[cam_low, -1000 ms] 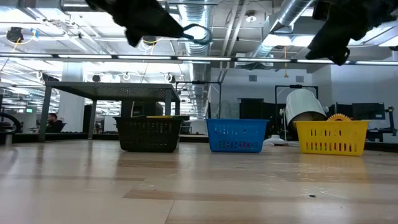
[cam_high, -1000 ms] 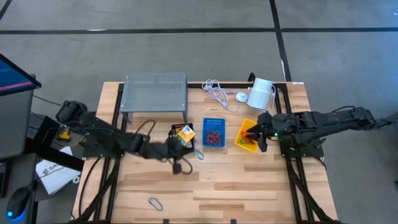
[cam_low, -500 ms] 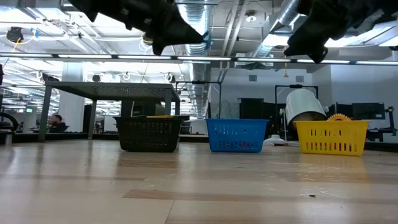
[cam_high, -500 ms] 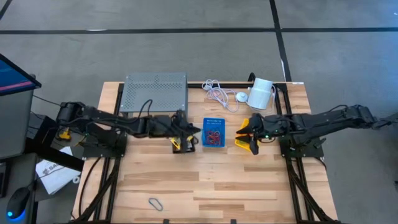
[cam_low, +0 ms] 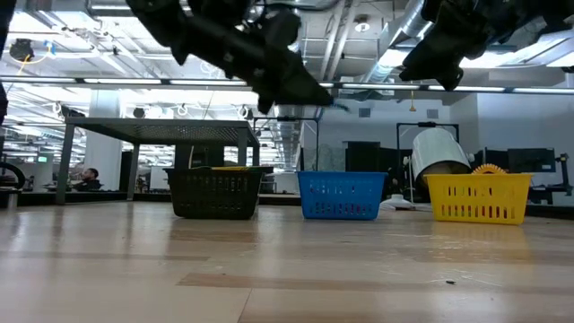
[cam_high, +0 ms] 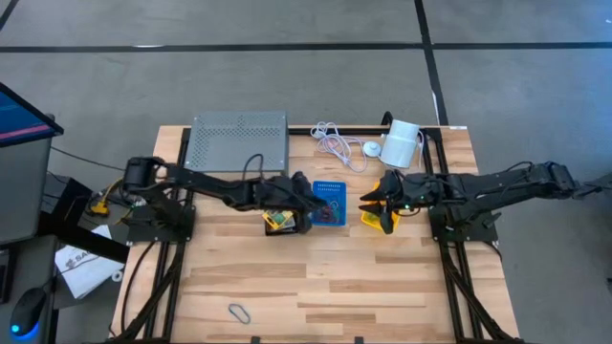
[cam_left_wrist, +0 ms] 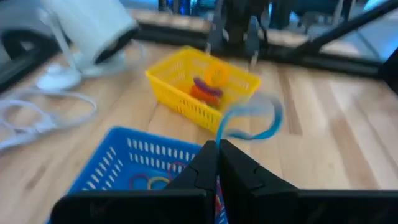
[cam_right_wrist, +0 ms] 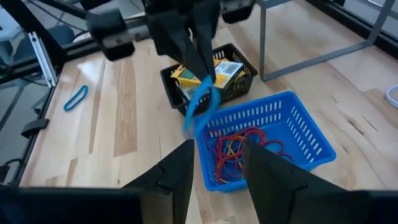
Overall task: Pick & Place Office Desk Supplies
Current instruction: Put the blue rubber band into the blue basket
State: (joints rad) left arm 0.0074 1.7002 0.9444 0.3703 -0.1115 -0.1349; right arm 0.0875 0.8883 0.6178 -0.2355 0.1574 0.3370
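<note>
My left gripper (cam_high: 314,203) is shut on a thin blue loop (cam_left_wrist: 255,118) and hovers above the blue bin (cam_high: 330,205), which holds red and other coloured loops. The right wrist view shows the blue loop (cam_right_wrist: 200,102) hanging over that bin's rim (cam_right_wrist: 249,106). Beside the blue bin stands a black bin (cam_high: 280,220) with yellow card packets (cam_right_wrist: 224,68). My right gripper (cam_high: 370,204) is open and empty, in the air between the blue bin and the yellow bin (cam_high: 384,215). The yellow bin (cam_left_wrist: 205,87) holds orange, purple and yellow loops. My left gripper pinches one end of the blue loop (cam_left_wrist: 221,127) between its two shut fingertips. The fingers slant down toward the table's right. The rest of the loop sticks out past the tips and droops, lifted clear above the blue bin (cam_right_wrist: 267,143).
A grey perforated metal stand (cam_high: 239,141) sits at the far left. A coiled white cable (cam_high: 335,143) and a white cylinder device (cam_high: 402,141) lie by the far edge. One loose loop (cam_high: 238,311) lies near the table's near edge on bare wood.
My left gripper has carried the blue loop from near the black bin toward the far edge and then right, ending over the blue bin. My right gripper has drifted left from above the yellow bin toward the blue bin.
</note>
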